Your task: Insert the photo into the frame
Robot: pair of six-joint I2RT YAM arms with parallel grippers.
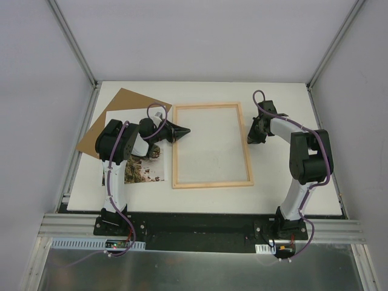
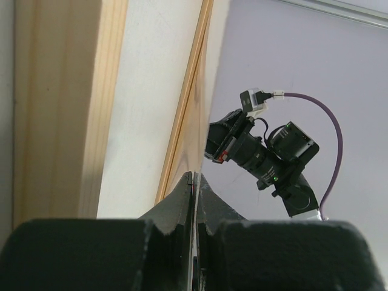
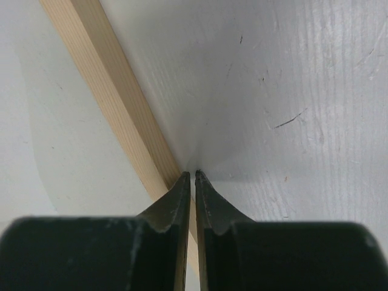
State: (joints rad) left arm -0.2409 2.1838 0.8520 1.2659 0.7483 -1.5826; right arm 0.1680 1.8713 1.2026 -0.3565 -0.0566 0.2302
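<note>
The light wood frame (image 1: 212,183) lies flat in the middle of the table. The photo (image 1: 148,173) lies left of it, picture side up and partly under my left arm. My left gripper (image 1: 187,131) reaches over the frame's left rail (image 2: 54,103), turned on its side. It (image 2: 195,176) is shut on a thin clear sheet edge, apparently the pane. My right gripper (image 1: 250,136) is at the frame's right rail (image 3: 103,79). Its jaws (image 3: 193,174) are together with a hairline gap, and the tips sit where the rail's outer edge meets the table.
A plain brown backing board (image 1: 124,100) lies at the back left, partly under the photo. Enclosure walls and metal posts ring the table. My right arm's wrist (image 2: 260,151) shows across the frame in the left wrist view.
</note>
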